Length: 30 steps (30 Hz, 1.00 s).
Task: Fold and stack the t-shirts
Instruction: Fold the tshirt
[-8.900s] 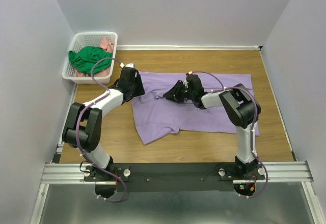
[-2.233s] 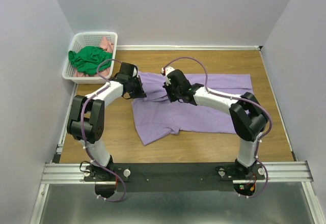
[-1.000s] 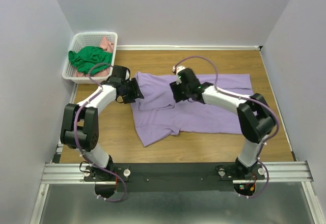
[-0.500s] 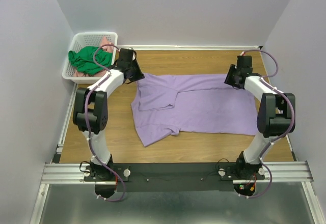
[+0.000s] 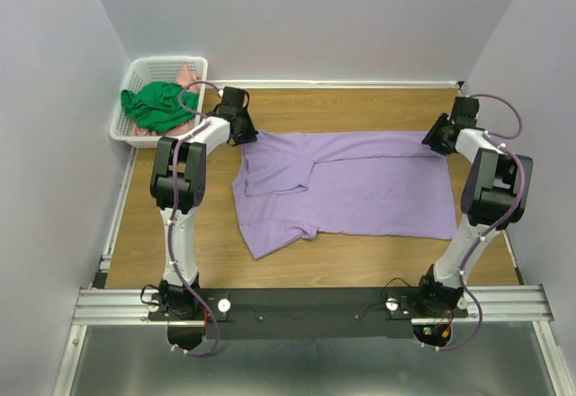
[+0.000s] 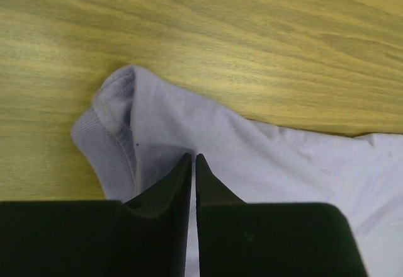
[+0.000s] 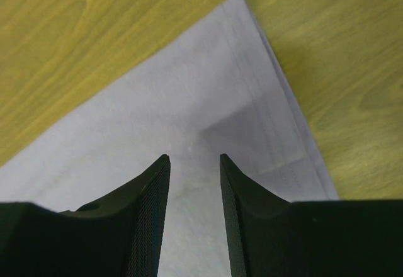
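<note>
Top external view showed the purple shirt [image 5: 360,189] lying spread across the wooden surface [image 5: 360,108]. A loose flap was doubled over toward its 9 o'clock side, and the edge at 7 o'clock ran crooked. The left hand [image 5: 248,135] sat at the shirt's 10 o'clock corner, fingers pressed almost together and apparently pinching a raised fold of the hem. The right hand [image 5: 436,140] was over the 2 o'clock corner, fingers spread, with the cloth flat beneath them and nothing gripped.

The step looked like flattening the shirt after a first fold. To do it well, the right hand needed to close on its corner first. Both hands could then draw outward evenly and low to the surface, since a one-sided tug would likely drag the cloth askew. The doubled flap also wanted smoothing. At the surface's 10 o'clock, a basket [image 5: 135,76] held a green shirt [image 5: 157,106] not yet folded.
</note>
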Each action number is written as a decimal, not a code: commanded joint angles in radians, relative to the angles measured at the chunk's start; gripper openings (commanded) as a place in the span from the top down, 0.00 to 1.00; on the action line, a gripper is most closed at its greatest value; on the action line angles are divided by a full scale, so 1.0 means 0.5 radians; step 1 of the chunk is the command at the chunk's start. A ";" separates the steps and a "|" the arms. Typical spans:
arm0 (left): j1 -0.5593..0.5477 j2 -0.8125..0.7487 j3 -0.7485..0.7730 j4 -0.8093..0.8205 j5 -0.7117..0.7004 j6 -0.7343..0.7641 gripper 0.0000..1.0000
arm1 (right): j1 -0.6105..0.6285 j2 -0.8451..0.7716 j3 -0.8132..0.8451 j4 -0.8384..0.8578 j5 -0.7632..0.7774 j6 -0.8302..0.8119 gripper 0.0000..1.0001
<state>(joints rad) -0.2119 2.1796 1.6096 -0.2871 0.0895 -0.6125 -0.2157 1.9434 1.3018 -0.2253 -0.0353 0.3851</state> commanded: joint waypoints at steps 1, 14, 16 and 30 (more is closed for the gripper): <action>-0.003 0.019 -0.004 -0.055 -0.096 0.010 0.87 | -0.056 0.080 0.111 0.067 -0.199 0.046 0.55; 0.059 -0.006 -0.099 -0.113 -0.145 -0.070 0.88 | -0.228 0.328 0.225 0.220 -0.420 0.245 0.56; 0.083 -0.018 -0.127 -0.116 -0.164 -0.085 0.88 | -0.262 0.390 0.219 0.251 -0.433 0.288 0.56; 0.135 0.200 0.308 -0.202 -0.068 -0.027 0.89 | -0.360 0.580 0.427 0.251 -0.509 0.328 0.57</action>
<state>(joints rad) -0.1558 2.2162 1.6646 -0.3450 0.0673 -0.6552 -0.3790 2.1696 1.4765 -0.0902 -0.2932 0.5537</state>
